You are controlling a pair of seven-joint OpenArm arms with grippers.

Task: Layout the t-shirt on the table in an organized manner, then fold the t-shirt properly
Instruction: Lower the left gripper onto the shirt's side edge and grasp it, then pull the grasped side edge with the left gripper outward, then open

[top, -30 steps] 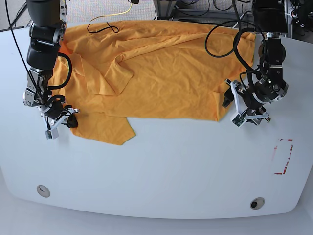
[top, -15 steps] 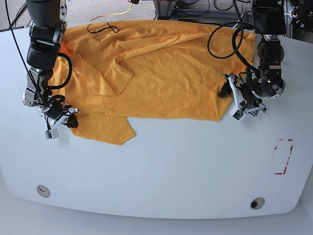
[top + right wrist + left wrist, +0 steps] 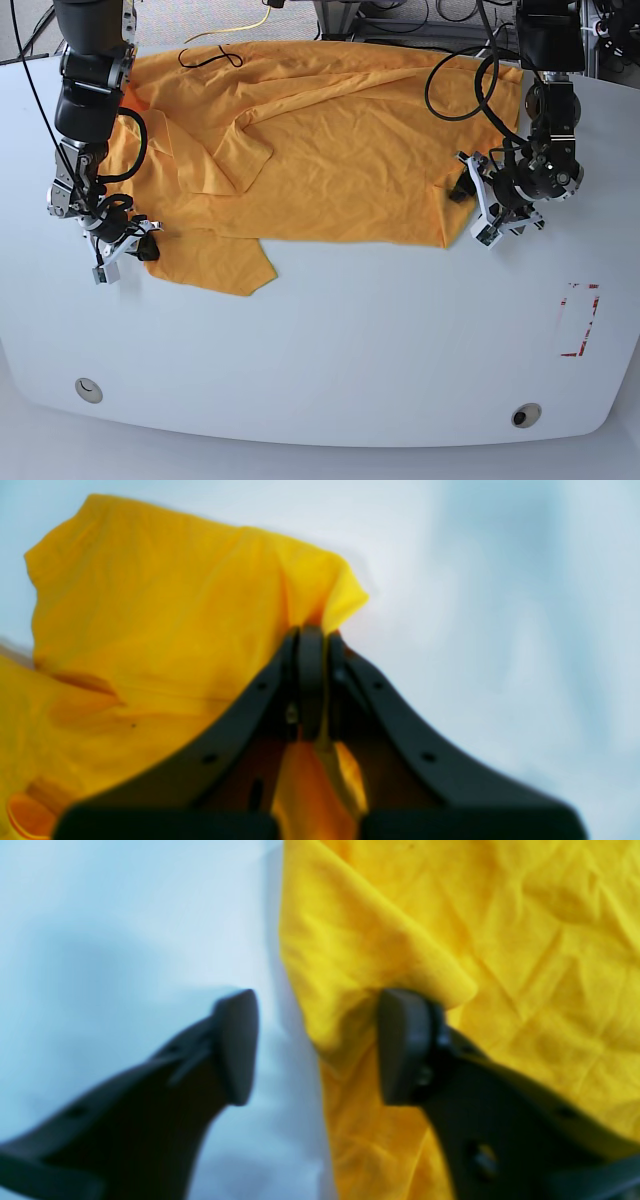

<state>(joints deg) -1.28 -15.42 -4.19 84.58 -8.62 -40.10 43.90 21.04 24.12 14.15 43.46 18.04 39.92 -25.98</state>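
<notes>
Orange-yellow cotton t-shirt [image 3: 310,150] spread over far half of white tabletop [image 3: 340,350], rumpled, sleeve doubled over. Layout unfinished, folding not begun. Right fingers [image 3: 311,680] clamped on hem; left fingers [image 3: 400,1045] apart, straddling shirt edge.

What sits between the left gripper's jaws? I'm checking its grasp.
A raised fold at the t-shirt's edge and bare table, in the left wrist view; the left gripper hasn't closed.

Beyond the far edge, grey carpet floor [image 3: 190,18] — crossed by a yellow cable [image 3: 243,27] and several black cables [image 3: 420,12]. Dark metal frame legs [image 3: 338,18] standing at top centre — lit evenly, soft shadows only.
</notes>
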